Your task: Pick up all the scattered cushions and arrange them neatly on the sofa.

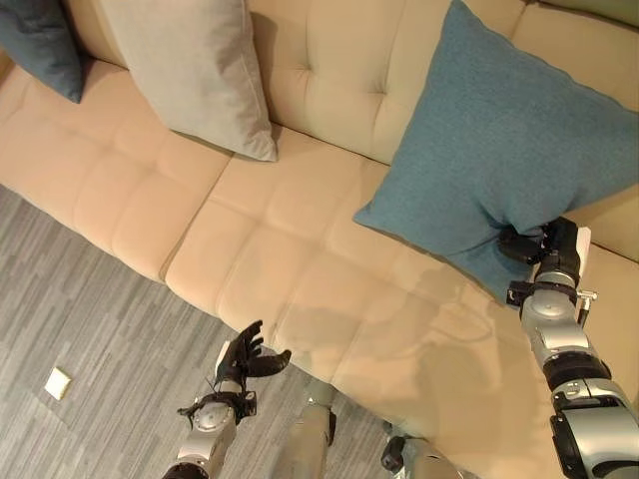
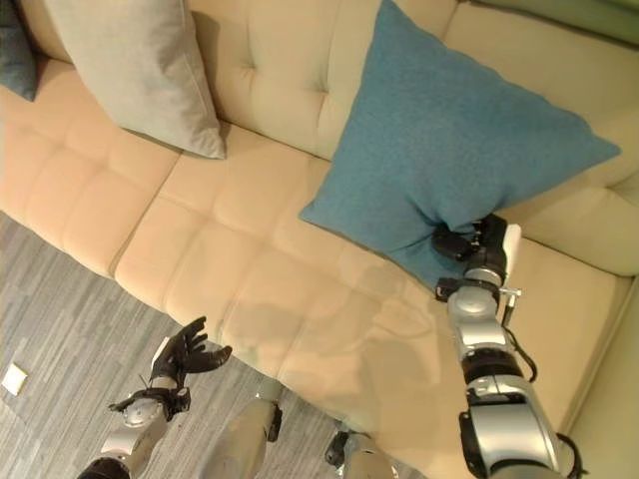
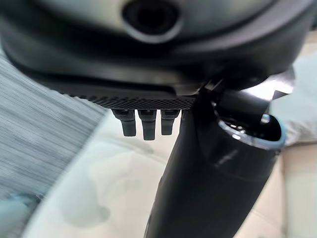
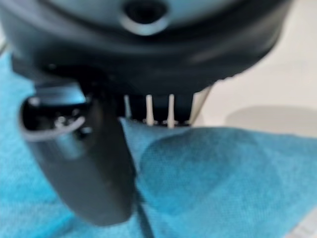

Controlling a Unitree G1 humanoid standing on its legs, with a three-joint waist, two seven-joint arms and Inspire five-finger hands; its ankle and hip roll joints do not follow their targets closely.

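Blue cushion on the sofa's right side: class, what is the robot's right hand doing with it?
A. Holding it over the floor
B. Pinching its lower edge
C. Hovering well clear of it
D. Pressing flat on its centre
B: the right hand is shut on the bunched lower edge of the blue cushion, which leans against the back of the sofa.

You get warm, even light on the sofa, soft shadows falling toward its front edge, while both wrist views blur heavily up close.
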